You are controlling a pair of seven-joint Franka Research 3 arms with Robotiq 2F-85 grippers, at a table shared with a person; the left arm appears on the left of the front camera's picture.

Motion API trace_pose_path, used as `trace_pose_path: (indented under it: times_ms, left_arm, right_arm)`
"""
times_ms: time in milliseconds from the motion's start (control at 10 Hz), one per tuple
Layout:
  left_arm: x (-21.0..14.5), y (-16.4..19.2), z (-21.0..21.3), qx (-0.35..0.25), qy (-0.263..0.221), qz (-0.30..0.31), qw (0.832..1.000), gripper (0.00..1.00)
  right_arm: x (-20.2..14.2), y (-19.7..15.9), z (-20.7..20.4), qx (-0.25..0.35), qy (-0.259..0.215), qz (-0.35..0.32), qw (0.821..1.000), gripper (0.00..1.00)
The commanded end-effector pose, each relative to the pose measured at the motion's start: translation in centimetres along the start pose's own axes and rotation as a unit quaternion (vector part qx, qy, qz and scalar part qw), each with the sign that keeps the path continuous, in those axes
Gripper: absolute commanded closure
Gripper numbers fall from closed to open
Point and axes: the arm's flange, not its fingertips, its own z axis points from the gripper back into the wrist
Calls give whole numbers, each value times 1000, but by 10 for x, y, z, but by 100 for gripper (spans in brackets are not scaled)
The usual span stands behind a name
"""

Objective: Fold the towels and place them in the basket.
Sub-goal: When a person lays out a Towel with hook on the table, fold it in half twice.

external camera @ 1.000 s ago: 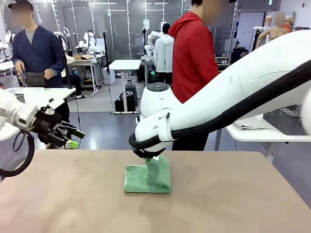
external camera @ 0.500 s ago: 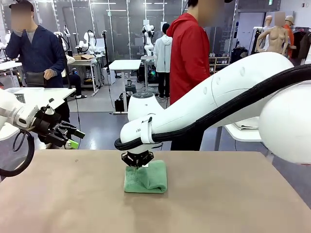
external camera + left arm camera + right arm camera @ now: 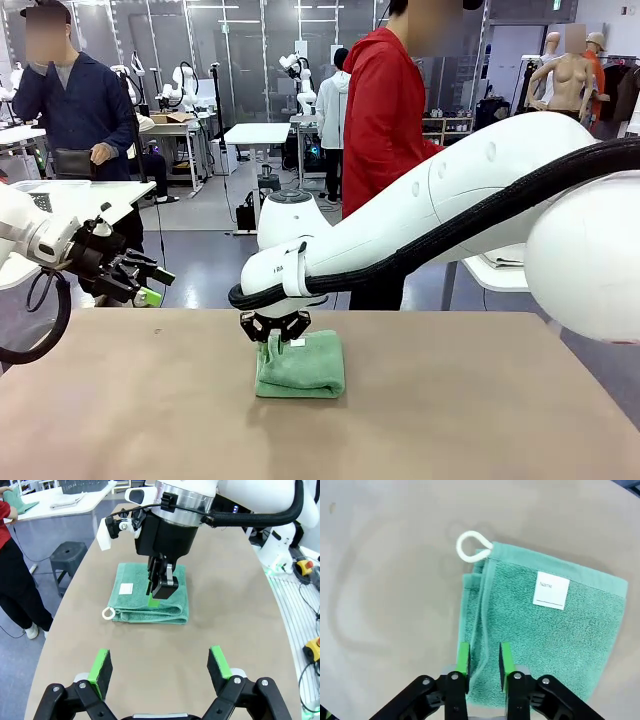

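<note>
Jaws of our right gripper (image 3: 484,652) stand a little apart over the folded green towel (image 3: 550,630) on the table (image 3: 120,400). Our left gripper (image 3: 160,661) hangs by the table's left edge, jaws spread wide.

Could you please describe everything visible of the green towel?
The green towel is mint terry cloth, folded into a thick rectangle and lying flat on the table. A white name tag faces up; a white loop sticks out at one corner. The right end effector hovers at its layered edge, jaws slightly apart; contact is unclear.
</note>
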Motion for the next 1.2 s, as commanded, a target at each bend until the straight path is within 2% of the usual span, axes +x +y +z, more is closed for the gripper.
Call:
trace_pose_path:
  times_ms: [0, 100, 200, 300, 400, 500, 700, 1000, 1100]
  left_arm:
    - [1, -1, 1, 2, -3, -2, 1000, 4]
    - [1, -1, 1, 2, -3, -2, 1000, 4]
    - [1, -1, 1, 2, -3, -2, 1000, 4]
    - [1, -1, 1, 2, -3, -2, 1000, 4]
    - [1, -1, 1, 2, -3, -2, 1000, 4]
    - [1, -1, 1, 2, -3, -2, 1000, 4]
    - [1, -1, 1, 2, -3, -2, 1000, 4]
    - [1, -1, 1, 2, -3, -2, 1000, 4]
    - [1, -1, 1, 2, -3, -2, 1000, 4]
  right_arm:
    - [-5, 1, 10, 3, -15, -1, 1000, 55]
    - [-7, -9, 27, 6, -15, -3, 1000, 20]
    - [-11, -29, 45, 3, 3, -5, 1000, 36]
    - [-14, -55, 63, 6, 11, -20, 1000, 1]
    - [-21, -89, 84, 19, 13, -46, 999, 17]
    - [-22, -108, 91, 31, 32, -61, 997, 0]
    - [-24, -139, 99, 33, 36, -84, 995, 0]
    - [-27, -151, 100, 52, 34, -98, 993, 0]
    - [-19, -151, 102, 31, 37, -99, 994, 0]
